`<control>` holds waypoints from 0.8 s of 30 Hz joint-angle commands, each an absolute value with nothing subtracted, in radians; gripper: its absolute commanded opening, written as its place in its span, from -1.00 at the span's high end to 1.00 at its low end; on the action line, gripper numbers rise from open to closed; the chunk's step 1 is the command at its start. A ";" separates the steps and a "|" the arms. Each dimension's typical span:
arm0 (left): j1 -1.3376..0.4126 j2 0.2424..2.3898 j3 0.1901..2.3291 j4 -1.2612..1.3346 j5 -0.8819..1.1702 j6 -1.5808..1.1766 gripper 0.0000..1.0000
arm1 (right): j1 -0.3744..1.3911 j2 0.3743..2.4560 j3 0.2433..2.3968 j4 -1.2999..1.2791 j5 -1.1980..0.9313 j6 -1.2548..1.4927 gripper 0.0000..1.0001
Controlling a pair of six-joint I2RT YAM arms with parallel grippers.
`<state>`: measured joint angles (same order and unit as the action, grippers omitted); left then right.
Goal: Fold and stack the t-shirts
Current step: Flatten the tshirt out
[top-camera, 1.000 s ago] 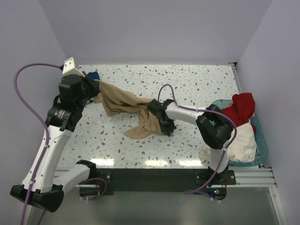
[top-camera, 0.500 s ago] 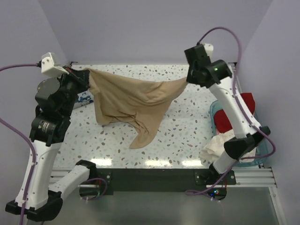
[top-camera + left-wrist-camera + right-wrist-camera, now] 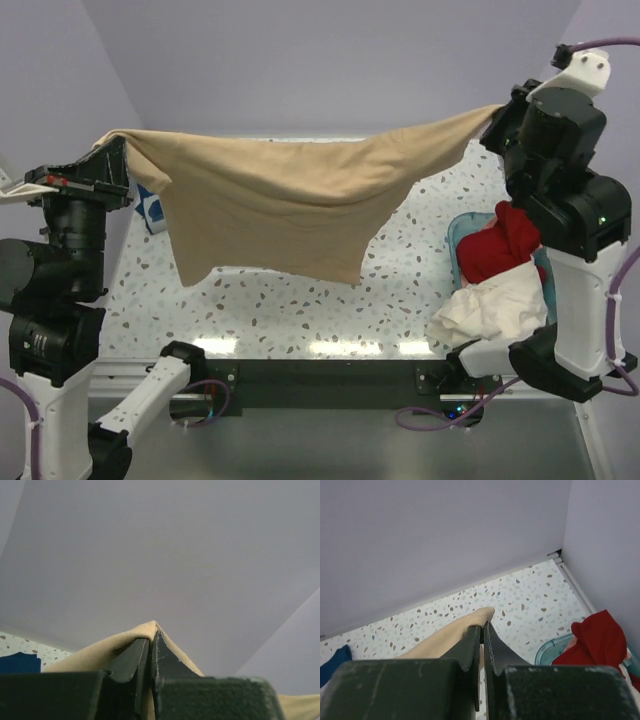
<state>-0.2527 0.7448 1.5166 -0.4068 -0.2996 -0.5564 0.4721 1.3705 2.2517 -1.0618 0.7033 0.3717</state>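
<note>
Left gripper (image 3: 152, 642) pressed shut on corner of tan shirt (image 3: 280, 200), at 10 o'clock; right gripper (image 3: 483, 630) pinching opposite corner, at 2 o'clock; shirt hangs spread between them above table (image 3: 420, 270), lower edge loose, unfolded; navy shirt (image 3: 152, 208) on table at 9 o'clock, mostly hidden; red shirt (image 3: 505, 250) and white shirt (image 3: 490, 310) heaped in basket (image 3: 457, 232) at 3 to 4 o'clock; judged early: no fold made in tan shirt yet, no stack seen, basket shirts waiting.

A robotics lab test cell. Plain lilac walls (image 3: 330, 70) box in a speckled tabletop (image 3: 420, 270) on three sides. A left arm (image 3: 60, 300) and a right arm (image 3: 575, 230) rise from a metal rail (image 3: 545, 378) at its near edge, trailing purple cables (image 3: 610, 41).
</note>
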 commanded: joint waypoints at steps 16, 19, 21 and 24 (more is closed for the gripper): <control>-0.245 0.902 1.336 -0.380 -0.279 -0.641 1.00 | 0.267 1.911 2.508 -0.692 0.671 0.184 1.00; -0.244 0.893 1.185 -0.408 -0.333 -0.632 1.00 | 0.236 2.072 2.598 -0.673 0.595 0.238 1.00; -0.244 0.888 1.063 -0.429 -0.331 -0.660 1.00 | 0.226 2.149 2.606 -0.646 0.534 0.262 1.00; -0.245 0.891 0.928 -0.443 -0.240 -0.701 0.36 | 0.222 2.201 2.589 -0.632 0.422 0.281 0.04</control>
